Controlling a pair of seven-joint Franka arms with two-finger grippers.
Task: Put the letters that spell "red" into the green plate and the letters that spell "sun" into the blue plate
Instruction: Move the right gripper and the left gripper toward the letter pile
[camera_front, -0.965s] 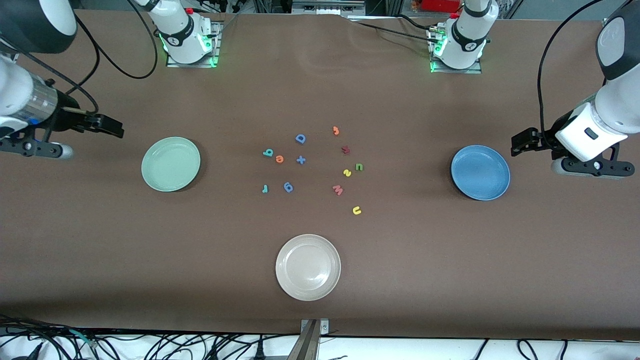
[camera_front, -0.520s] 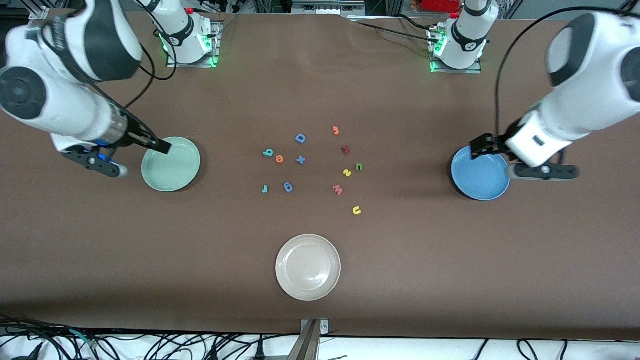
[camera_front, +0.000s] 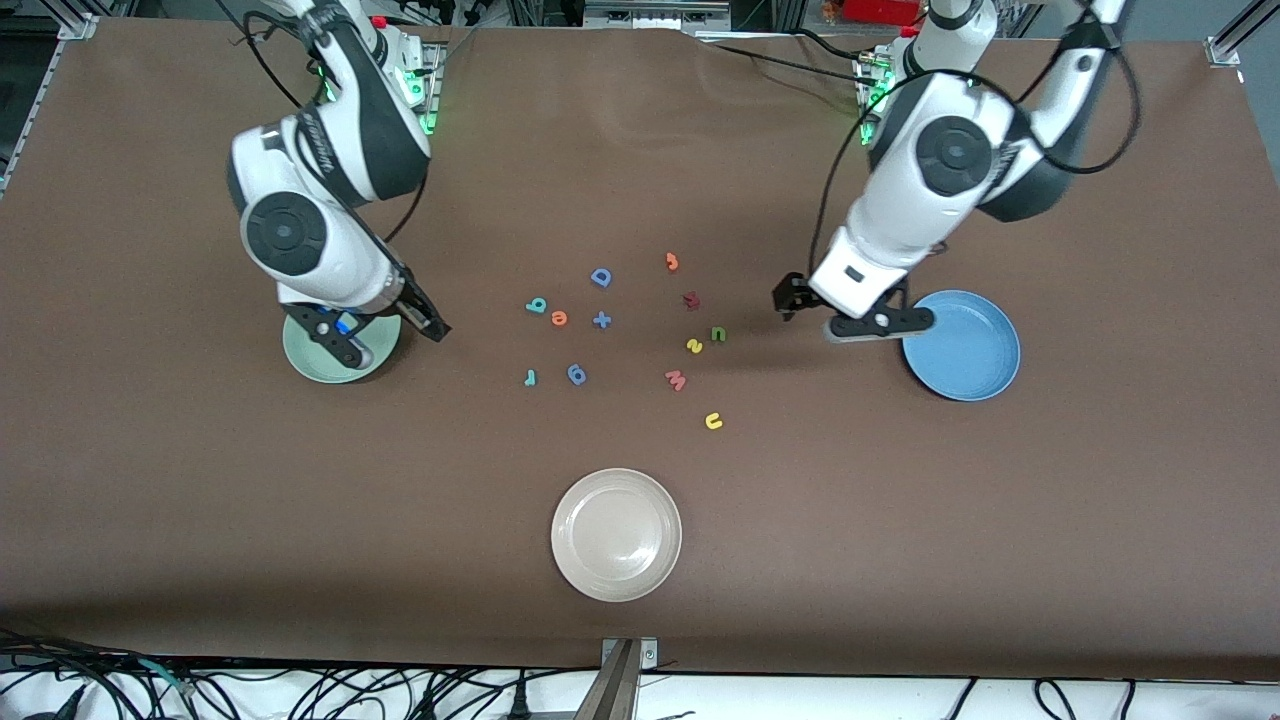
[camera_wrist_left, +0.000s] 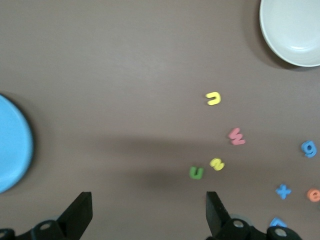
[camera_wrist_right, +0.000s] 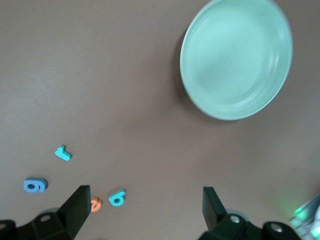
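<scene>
Foam letters are lying closely in the table's middle between the pale green plate (camera_front: 312, 362) and the medium-blue plate (camera_front: 965, 347), so with my left gripper (camera_front: 790, 298) and right gripper (camera_front: 428, 322) both hanging wide open and empty over bare table, I am worrying about pinching the salmon "w" (camera_front: 676, 379) instead of the small yellow "s" (camera_front: 694, 346).

Brown table cover (camera_front: 200, 520) matt, cloth-like, slightly rippled. Green plate (camera_wrist_right: 235, 60), blue plate (camera_front: 975, 350), cream-white plate (camera_front: 616, 535) smooth, faint sheen. Foam letters matt, e.g. yellow "u" (camera_wrist_left: 213, 98). Arm shells (camera_front: 300, 230) glossy white plastic.
</scene>
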